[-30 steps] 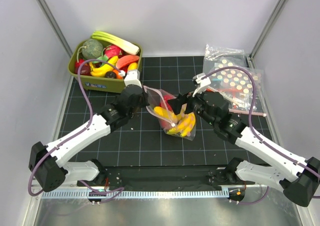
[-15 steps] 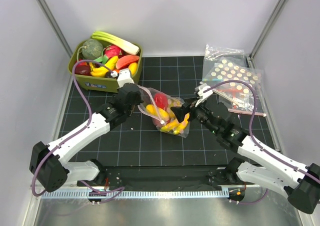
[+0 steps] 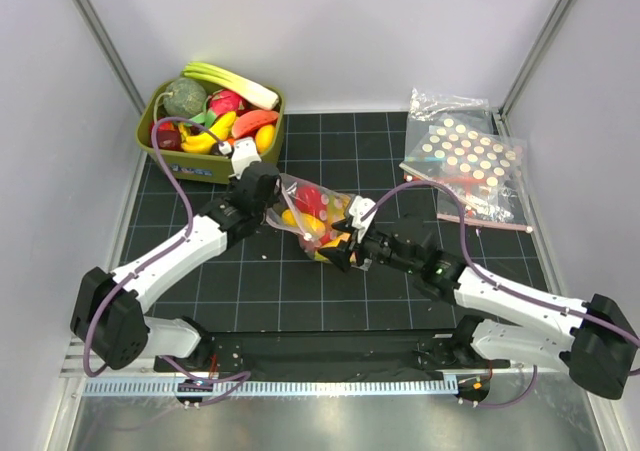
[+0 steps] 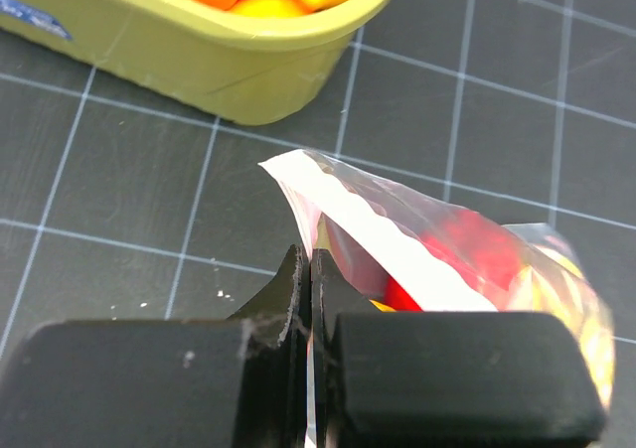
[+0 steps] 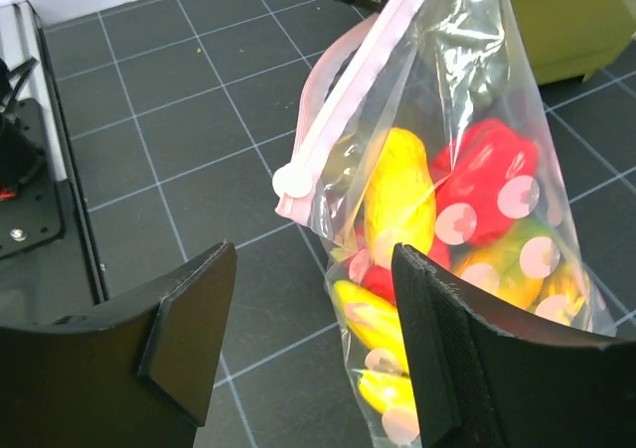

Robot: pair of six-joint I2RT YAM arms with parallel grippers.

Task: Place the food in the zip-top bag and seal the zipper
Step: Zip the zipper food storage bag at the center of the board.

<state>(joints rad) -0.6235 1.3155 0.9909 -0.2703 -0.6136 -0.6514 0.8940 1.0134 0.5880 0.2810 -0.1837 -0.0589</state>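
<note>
My left gripper (image 4: pixel 306 271) is clamped tight on a corner of the zip-top bag (image 5: pixel 467 80), and my right gripper (image 5: pixel 310 261) stands wide just short of the white tab (image 5: pixel 291 182) at the end of the zipper (image 5: pixel 348 90). I should pinch squarely there and slide along the strip against the left's pull. The food (image 5: pixel 397 200) sits inside the bag, near the green bin (image 3: pixel 205 166) of other toy produce.

Around me: plain white walls (image 3: pixel 400 31) on three sides, aluminium struts (image 3: pixel 103 41) at 11 and 1 o'clock. Black grid mat (image 3: pixel 300 291) below, brushed metal ledge (image 3: pixel 330 421) at 6. Light flat, even.
</note>
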